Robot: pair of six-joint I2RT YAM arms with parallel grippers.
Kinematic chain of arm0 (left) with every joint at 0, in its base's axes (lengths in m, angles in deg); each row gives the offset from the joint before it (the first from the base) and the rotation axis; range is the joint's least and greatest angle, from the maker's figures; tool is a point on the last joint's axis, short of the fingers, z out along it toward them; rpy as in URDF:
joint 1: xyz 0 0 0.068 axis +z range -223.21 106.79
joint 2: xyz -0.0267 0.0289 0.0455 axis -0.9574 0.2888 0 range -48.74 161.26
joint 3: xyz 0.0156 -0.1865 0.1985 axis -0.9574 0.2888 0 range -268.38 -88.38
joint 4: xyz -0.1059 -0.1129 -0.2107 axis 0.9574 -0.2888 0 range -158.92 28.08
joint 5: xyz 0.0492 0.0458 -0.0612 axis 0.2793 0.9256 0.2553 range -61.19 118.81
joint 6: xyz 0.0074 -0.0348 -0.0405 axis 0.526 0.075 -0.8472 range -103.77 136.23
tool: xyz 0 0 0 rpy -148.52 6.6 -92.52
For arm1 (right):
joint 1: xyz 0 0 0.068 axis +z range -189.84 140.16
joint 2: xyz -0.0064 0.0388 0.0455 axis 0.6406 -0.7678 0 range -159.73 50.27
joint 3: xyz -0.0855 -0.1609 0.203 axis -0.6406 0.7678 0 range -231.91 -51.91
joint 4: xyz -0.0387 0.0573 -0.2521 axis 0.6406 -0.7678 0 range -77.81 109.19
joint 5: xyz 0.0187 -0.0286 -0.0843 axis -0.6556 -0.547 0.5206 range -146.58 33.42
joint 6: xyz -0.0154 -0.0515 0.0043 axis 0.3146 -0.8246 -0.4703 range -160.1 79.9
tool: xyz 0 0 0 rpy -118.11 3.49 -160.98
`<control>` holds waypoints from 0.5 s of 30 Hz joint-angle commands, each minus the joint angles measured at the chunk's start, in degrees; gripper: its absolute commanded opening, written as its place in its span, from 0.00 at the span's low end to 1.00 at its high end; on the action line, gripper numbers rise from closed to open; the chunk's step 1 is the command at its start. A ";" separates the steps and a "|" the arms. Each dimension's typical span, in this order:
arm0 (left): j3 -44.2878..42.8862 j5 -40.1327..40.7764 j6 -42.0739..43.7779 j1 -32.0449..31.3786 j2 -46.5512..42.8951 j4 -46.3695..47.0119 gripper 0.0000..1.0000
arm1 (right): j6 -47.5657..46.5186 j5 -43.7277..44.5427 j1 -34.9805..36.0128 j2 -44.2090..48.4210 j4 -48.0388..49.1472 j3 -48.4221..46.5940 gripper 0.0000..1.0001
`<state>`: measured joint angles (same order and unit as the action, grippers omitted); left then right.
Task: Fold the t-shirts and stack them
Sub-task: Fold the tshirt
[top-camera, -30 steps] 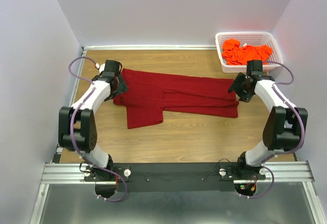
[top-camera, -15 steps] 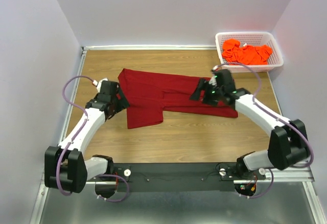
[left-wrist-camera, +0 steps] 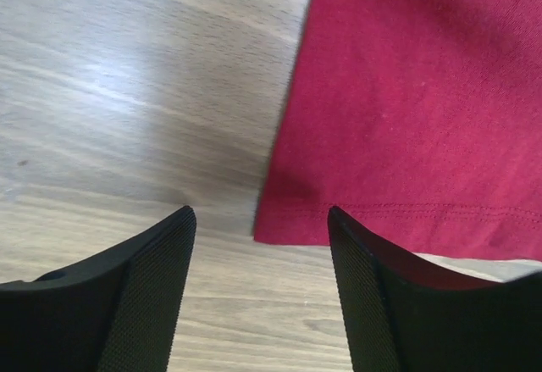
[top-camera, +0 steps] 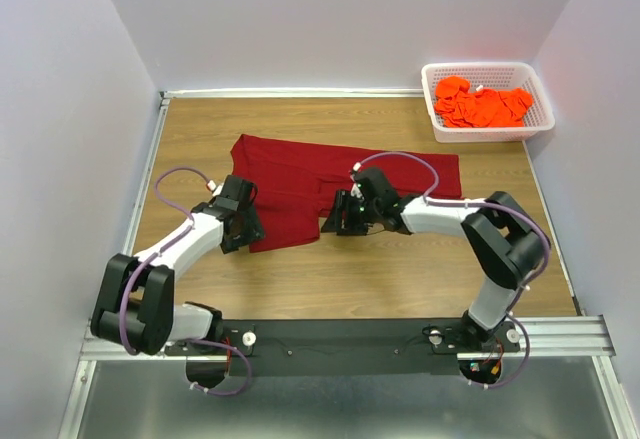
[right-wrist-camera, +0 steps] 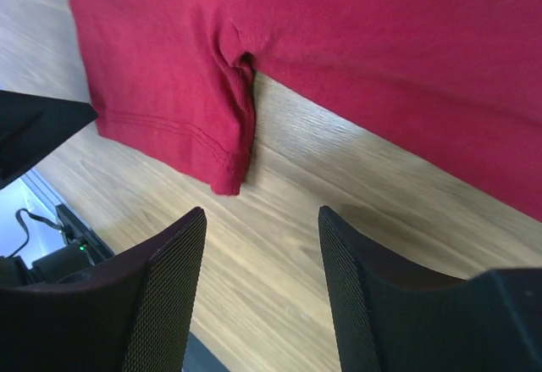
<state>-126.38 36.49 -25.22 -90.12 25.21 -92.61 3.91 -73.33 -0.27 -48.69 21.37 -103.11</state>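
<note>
**Wooden table** [top-camera: 400,269]: bare boards run along the near side. Walls close it in on the left, far and right sides.

**Maroon t-shirt** [top-camera: 290,174]: lies flat and lengthwise across the middle of the table, narrowed into a long band. One flap hangs toward the near edge. Its right near edge is hidden under the right arm, so how it lies there is unclear to me.

**White mesh basket** [top-camera: 485,66]: sits in the far right corner, just beyond the maroon shirt's right end.

**Orange t-shirts** [top-camera: 485,107]: heaped in the basket, not yet folded.

**Left gripper** [left-wrist-camera: 260,217]: a second ago it was at the shirt's far left end. It has come down to the flap's left near corner. Its jaws stand apart with nothing held, and the hem corner lies on the wood just ahead of them.

**Right gripper** [right-wrist-camera: 262,213]: it has crossed from the shirt's right end to the flap's right corner. Its jaws are also parted and empty.

**Reading:** both arms have left the ends for the flap, so I judge a pinch on its two corners comes next. There is free wood nearer and to the left, but little room between the two wrists.
</note>
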 commanded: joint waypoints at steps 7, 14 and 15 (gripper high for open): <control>0.91 0.05 -0.47 -2.87 6.46 4.24 0.65 | 4.06 1.46 5.07 -9.58 6.44 -4.96 0.61; 1.08 0.14 -0.47 -4.71 9.10 4.95 0.46 | 5.91 4.01 6.13 -11.00 6.79 -4.52 0.50; 1.00 0.14 -0.47 -4.89 9.36 5.03 0.42 | 5.83 4.27 6.13 -10.82 6.79 -4.35 0.45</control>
<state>-127.73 38.11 -24.83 -93.75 30.83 -87.67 8.94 -72.57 5.26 -57.76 28.80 -107.79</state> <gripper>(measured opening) 0.462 0.495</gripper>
